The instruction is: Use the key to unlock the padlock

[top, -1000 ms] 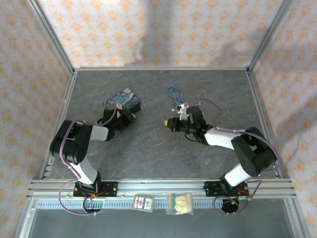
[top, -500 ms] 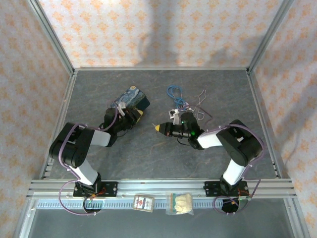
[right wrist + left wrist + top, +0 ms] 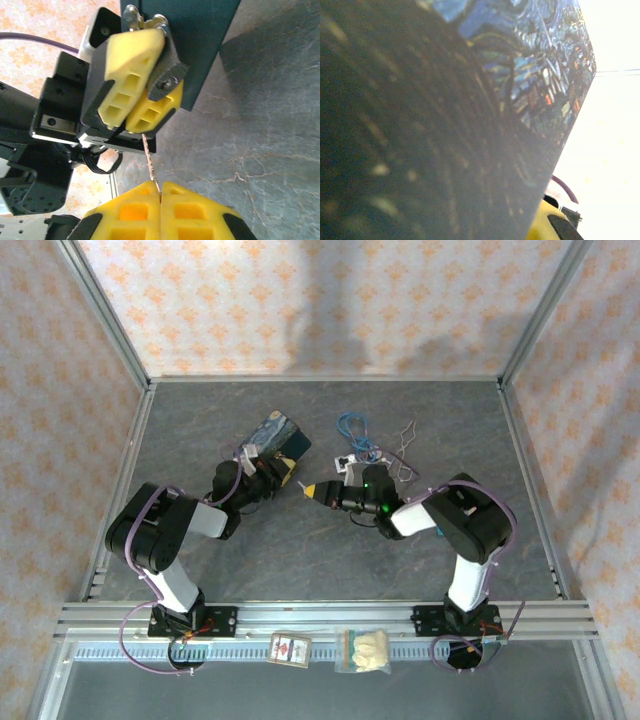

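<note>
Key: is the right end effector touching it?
Touching. The right wrist view shows the right end effector shut on the key, with the thin blade pinched between its yellow fingers.

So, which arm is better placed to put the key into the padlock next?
Right. The right pincer is shut on the key, its blade pointing toward the padlock clamped in the left pincer, which probably only needs to hold steady.
</note>
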Controlling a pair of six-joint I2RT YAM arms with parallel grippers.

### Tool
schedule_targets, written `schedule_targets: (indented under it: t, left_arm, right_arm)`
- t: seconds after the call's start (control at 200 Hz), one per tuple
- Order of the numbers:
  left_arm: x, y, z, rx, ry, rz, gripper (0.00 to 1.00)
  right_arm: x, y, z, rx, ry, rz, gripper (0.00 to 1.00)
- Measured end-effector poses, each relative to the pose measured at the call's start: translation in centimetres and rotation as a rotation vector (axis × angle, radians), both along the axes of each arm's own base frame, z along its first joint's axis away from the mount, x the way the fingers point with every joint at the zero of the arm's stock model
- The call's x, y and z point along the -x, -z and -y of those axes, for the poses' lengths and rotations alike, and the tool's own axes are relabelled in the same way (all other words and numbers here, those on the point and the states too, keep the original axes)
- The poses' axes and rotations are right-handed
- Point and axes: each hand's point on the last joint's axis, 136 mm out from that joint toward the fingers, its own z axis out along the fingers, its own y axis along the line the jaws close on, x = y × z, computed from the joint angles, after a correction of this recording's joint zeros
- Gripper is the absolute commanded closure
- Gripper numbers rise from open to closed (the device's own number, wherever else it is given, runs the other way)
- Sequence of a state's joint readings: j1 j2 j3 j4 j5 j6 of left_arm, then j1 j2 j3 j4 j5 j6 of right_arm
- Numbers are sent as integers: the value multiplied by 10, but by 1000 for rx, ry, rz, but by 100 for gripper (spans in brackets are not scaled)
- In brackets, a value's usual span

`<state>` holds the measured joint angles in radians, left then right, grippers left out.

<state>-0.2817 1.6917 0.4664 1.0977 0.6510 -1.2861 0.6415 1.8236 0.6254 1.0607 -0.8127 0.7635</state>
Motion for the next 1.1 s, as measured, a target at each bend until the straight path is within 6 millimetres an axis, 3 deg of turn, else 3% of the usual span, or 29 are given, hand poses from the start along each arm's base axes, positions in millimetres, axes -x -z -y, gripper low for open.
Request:
schedule_targets:
  t: [0.3, 0.686, 1.096]
  left_arm:
    - [1, 0, 2, 0, 6, 1, 100]
    - [2, -3, 5, 4, 13, 16, 100]
    - [3, -4, 7, 5, 16, 18, 100]
  right_arm:
    - [-7, -6, -5, -28, 0, 6, 100]
    - [-12, 12, -2, -15, 19, -42, 100]
    - [-16, 2, 0, -57, 28, -30, 100]
